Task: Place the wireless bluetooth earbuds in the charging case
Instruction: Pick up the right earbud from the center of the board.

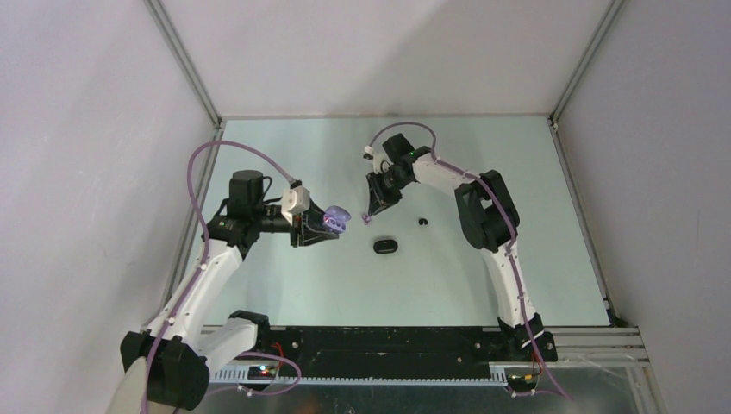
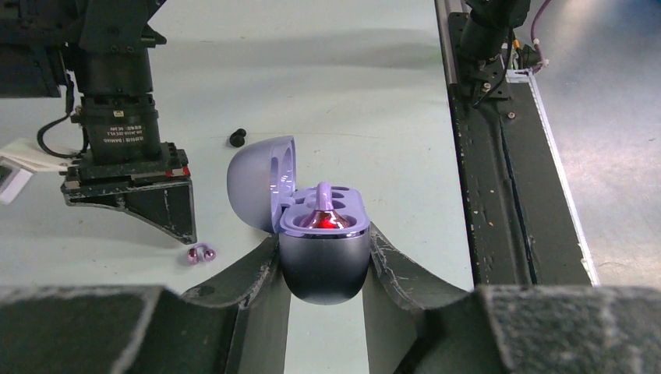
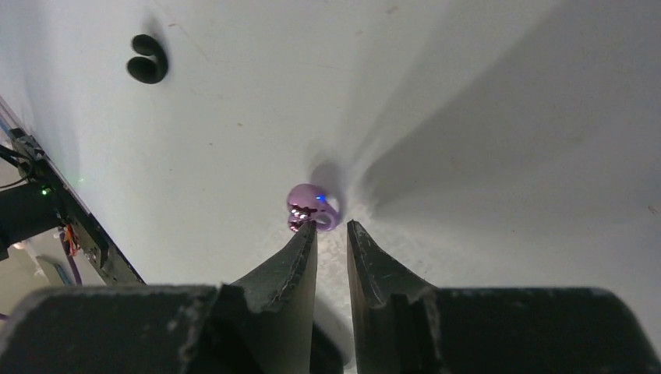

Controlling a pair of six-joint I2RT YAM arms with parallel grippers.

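Lying on the pale green table (image 1: 284, 285), a small glossy lilac earbud (image 3: 312, 209) rests just at the tips of the right gripper (image 3: 331, 226). It touches the end of one finger, or nearly so, and is not between the two. The fingers of this gripper stand almost together, with only a narrow slit between them and nothing in it. The right arm reaches from its base toward the middle of the table, its wrist bent so that the gripper points down at the earbud. The earbud is round, shiny and pink-violet, with a tiny blue glint on it.

Just to the left, the left gripper (image 2: 322, 236) pinches a lilac oval charging case (image 2: 323, 265) by its lower half, one finger on each side. The left arm holds it above the table, close to the right gripper. The case lid stands open, tilted back. Inside, a second lilac earbud (image 2: 326, 219) sits in one socket and shows a reddish gloss; the other socket I cannot read clearly.

Further out, a black earbud (image 1: 422, 222) lies on the table on the other side of the right gripper, and a black oval case (image 1: 385, 247) lies nearer to the arm bases, apart from both grippers.
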